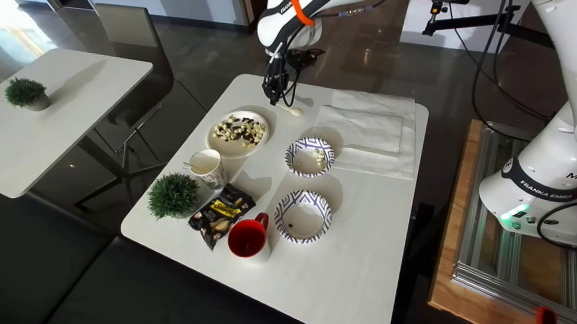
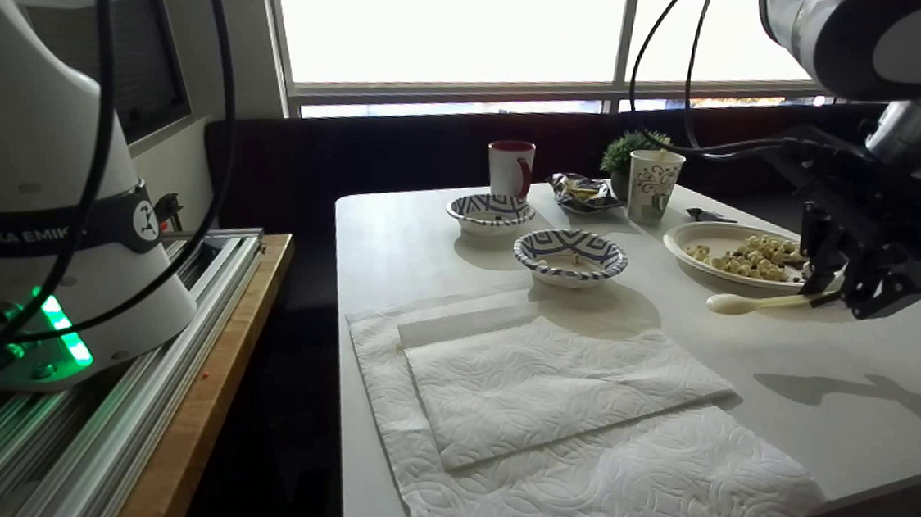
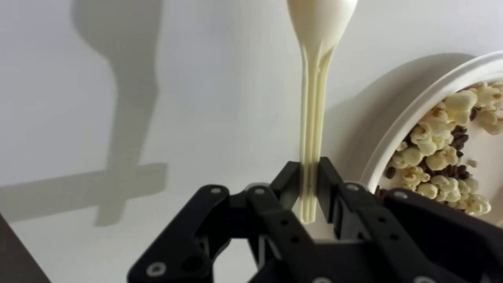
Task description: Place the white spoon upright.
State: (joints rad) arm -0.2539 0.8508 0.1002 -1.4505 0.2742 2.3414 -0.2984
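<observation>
The white spoon (image 3: 313, 90) is held by its handle in my gripper (image 3: 309, 177), whose fingertips press on it from both sides near the handle's end. The spoon lies roughly level, bowl pointing away from the fingers. In both exterior views the spoon (image 1: 295, 111) (image 2: 730, 303) is above the white table, and its shadow falls apart from it, so it is off the surface. My gripper (image 1: 274, 100) (image 2: 823, 297) is beside the paper plate at the table's edge. The fingers partly cover the handle in the exterior views.
A plate (image 1: 210, 147) of popcorn lies close to the gripper. A patterned paper cup (image 1: 215, 177) holds a pale stick-like handle. Two patterned bowls (image 1: 311, 139) (image 1: 285, 207), a red-lined mug (image 1: 257, 255), a snack bag (image 1: 223, 210), a plant (image 1: 174, 195) and paper towels (image 1: 365, 129) also occupy the table.
</observation>
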